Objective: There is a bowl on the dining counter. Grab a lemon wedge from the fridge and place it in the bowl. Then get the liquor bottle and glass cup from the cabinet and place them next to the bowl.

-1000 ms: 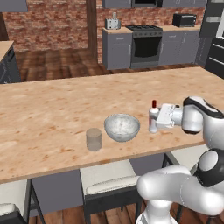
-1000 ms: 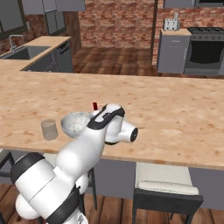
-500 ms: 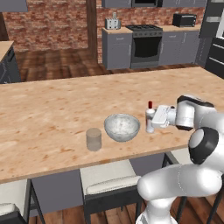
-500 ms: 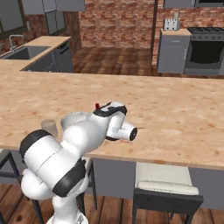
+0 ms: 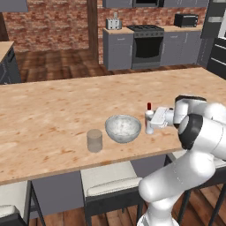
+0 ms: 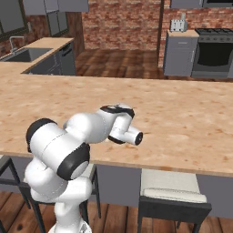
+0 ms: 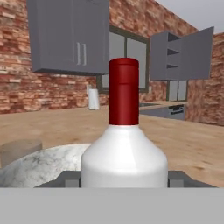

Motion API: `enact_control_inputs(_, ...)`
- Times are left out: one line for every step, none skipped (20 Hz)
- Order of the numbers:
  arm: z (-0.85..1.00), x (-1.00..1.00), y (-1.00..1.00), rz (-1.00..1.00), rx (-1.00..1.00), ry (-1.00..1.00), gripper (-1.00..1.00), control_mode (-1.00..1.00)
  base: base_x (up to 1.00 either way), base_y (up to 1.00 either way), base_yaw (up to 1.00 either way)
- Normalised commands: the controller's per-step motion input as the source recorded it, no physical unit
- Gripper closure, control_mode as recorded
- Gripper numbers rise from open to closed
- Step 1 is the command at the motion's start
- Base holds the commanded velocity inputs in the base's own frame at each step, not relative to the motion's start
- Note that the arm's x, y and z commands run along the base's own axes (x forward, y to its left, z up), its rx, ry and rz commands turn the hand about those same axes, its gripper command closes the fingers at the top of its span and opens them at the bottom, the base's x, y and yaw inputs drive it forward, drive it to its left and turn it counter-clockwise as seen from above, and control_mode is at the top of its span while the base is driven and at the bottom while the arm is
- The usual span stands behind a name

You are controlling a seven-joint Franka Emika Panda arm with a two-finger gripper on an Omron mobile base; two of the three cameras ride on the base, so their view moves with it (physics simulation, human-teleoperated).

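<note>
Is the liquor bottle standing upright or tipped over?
Upright: the liquor bottle is held at the dining counter beside the bowl, red cap on top.

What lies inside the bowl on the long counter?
The bowl shows a speckled grey-white inside with no lemon wedge visible from the left base view. Its near inner wall and part of the bottom are hidden by the rim.

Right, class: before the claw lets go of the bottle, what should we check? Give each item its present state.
1. Bottle upright on the counter: upright, ok; whether it is down on it, cannot tell.
2. Bottle next to the bowl: ok.
3. Cup beside the bowl: ok.
4. Claw at the bottle, fingers either side: ok.
5. Bottle base flat on the counter: cannot tell.
6. Lemon wedge in the bowl: cannot tell.
</note>
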Motion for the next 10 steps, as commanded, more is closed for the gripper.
enact_control_inputs(-0.16, 0.07, 0.0, -0.01, 0.0, 0.0, 1.0, -1.0, 0.0, 0.0, 0.0)
enact_control_inputs(-0.14, 0.0, -0.01, -0.01, 0.0, 0.0, 1.0, -1.0, 0.0, 0.0, 0.0)
enact_control_inputs(-0.14, 0.0, -0.03, -0.01, 0.0, 0.0, 1.0, -1.0, 0.0, 0.0, 0.0)
enact_control_inputs(-0.15, 0.0, -0.04, -0.01, 0.0, 0.0, 1.0, -1.0, 0.0, 0.0, 0.0)
enact_control_inputs(-0.15, 0.0, -0.01, 0.0, 0.0, 0.0, 1.0, -1.0, 0.0, 0.0, 0.0)
enact_control_inputs(-0.15, 0.0, 0.0, 0.0, 0.0, 0.0, 1.0, -1.0, 0.0, 0.0, 0.0)
enact_control_inputs(-0.14, 0.0, 0.0, 0.0, 0.0, 0.0, 1.0, -1.0, 0.0, 0.0, 0.0)
enact_control_inputs(-0.15, 0.0, 0.0, 0.0, 0.0, 0.0, 1.0, -1.0, 0.0, 0.0, 0.0)
enact_control_inputs(-0.13, 0.0, 0.0, 0.0, 0.0, 0.0, 1.0, -1.0, 0.0, 0.0, 0.0)
enact_control_inputs(-0.13, 0.0, 0.0, 0.0, 0.0, 0.0, 1.0, -1.0, 0.0, 0.0, 0.0)
